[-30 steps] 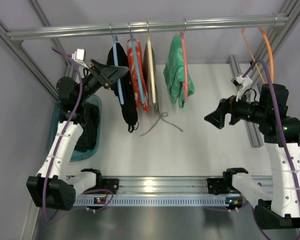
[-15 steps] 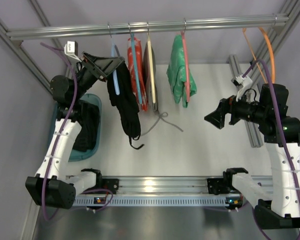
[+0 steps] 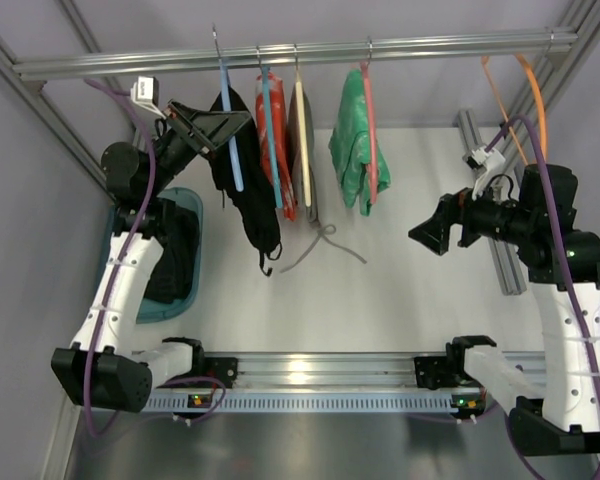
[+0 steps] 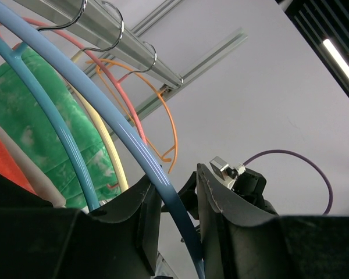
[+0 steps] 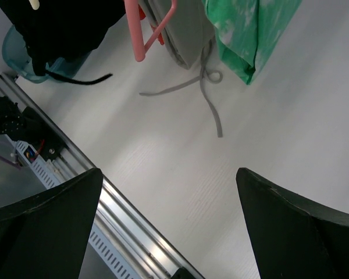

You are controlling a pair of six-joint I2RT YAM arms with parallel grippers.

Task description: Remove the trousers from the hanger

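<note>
At the rail (image 3: 280,55), left fingers (image 4: 136,215) closely flank the hanger (image 4: 134,154); right fingers (image 5: 46,226) gape.

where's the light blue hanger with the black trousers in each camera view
Top external: the hanger hangs from the rail at upper left, with the trousers draped on it.
Left wrist: the hanger runs from top left down between the left gripper's fingers.
Right wrist: hanger not in view; only the trousers show, top left.
Shared landmark: the green garment, in all three views.
</note>
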